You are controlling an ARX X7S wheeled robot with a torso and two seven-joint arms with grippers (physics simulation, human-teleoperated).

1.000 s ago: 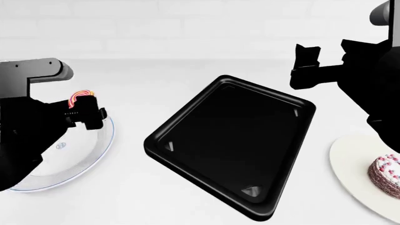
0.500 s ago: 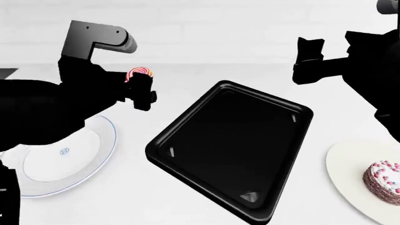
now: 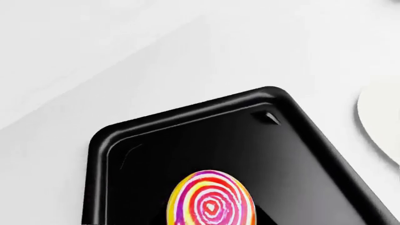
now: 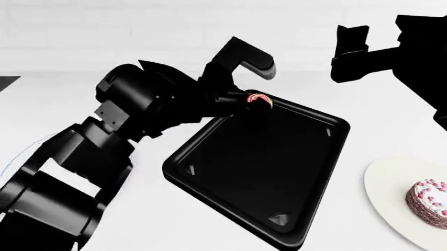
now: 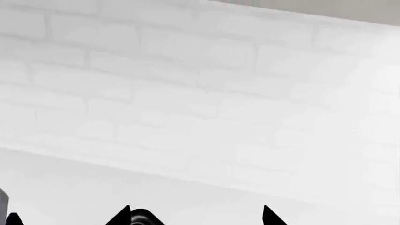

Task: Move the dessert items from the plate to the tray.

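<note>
The big black tray is lying on the white table. The left claw is gripping the lollipop above the tray's far edge. The right claw, raised, is showing its fingers. The cake is sitting on its plate.

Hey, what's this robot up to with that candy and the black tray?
It is moving sweets onto the black tray. Its left gripper holds a swirl lollipop above the tray's far corner, not yet set down. The little frosted cake sits on a white plate to the right of the tray, untouched. The right gripper hangs in the air, away from the cake and carrying nothing.
</note>
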